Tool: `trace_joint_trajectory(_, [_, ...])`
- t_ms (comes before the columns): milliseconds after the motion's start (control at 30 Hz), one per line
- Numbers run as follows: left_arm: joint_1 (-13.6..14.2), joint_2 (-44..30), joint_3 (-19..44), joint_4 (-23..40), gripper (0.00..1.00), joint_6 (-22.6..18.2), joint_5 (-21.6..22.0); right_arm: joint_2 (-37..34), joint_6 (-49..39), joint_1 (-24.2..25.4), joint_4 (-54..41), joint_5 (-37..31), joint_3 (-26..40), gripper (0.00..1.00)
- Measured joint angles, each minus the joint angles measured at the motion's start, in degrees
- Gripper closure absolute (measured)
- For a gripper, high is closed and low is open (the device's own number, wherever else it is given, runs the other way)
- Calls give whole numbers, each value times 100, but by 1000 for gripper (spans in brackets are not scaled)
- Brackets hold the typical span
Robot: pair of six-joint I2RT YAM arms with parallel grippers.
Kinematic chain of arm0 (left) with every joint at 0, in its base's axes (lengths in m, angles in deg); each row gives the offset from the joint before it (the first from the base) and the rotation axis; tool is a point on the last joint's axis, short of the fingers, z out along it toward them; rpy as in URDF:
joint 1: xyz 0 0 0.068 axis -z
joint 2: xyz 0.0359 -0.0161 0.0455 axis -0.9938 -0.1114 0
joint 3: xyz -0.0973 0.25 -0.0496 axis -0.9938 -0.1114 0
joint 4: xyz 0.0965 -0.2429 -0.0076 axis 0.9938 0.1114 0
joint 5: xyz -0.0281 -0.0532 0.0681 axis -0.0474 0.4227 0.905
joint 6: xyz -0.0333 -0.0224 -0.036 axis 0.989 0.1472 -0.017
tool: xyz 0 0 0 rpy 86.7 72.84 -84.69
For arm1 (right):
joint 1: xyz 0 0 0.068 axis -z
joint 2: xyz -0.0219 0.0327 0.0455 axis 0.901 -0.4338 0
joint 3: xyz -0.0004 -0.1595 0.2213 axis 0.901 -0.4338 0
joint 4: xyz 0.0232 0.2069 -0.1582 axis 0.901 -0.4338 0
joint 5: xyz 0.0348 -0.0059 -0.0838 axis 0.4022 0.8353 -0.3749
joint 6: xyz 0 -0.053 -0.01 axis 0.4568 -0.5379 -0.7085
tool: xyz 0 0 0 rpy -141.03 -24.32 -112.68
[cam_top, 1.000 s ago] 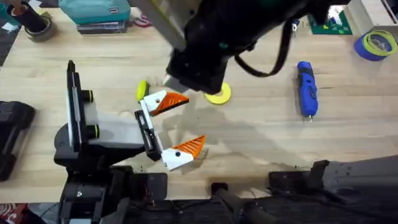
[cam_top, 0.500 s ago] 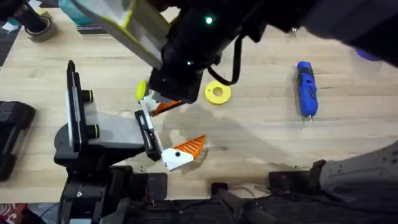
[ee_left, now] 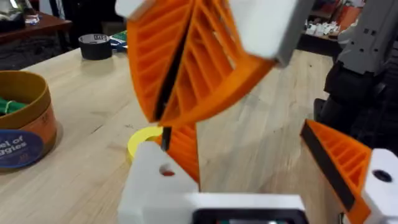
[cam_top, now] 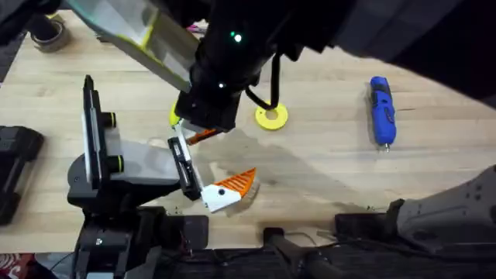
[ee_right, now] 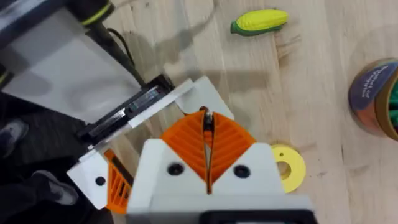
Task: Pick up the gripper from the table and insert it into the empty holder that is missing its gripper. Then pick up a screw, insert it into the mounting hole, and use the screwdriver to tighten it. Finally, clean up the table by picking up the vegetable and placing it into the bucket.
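The left pincer [cam_top: 211, 160] lies spread wide, presenting the holder [ee_left: 155, 177] for access. The gripper [ee_left: 185, 149] stands against that holder, and the right pincer [ee_right: 206, 127], clenched on a small dark screw, brings it to the mounting hole.

We can read only part of a blue label on the bucket [ee_left: 22, 118], well off to the side of the left claw [ee_left: 249, 180]: "el of" above "ggies".

Light wooden table [cam_top: 325, 167], blue screwdriver [cam_top: 382, 111], yellow ring disc [cam_top: 272, 117], toy corn [ee_right: 259, 22]
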Motion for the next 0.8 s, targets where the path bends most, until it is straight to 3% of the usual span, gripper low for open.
trace_joint_trajectory(800, [0, 0, 0, 2, 15, 0, -2, -34, -5, -102, -59, 0, 0, 995])
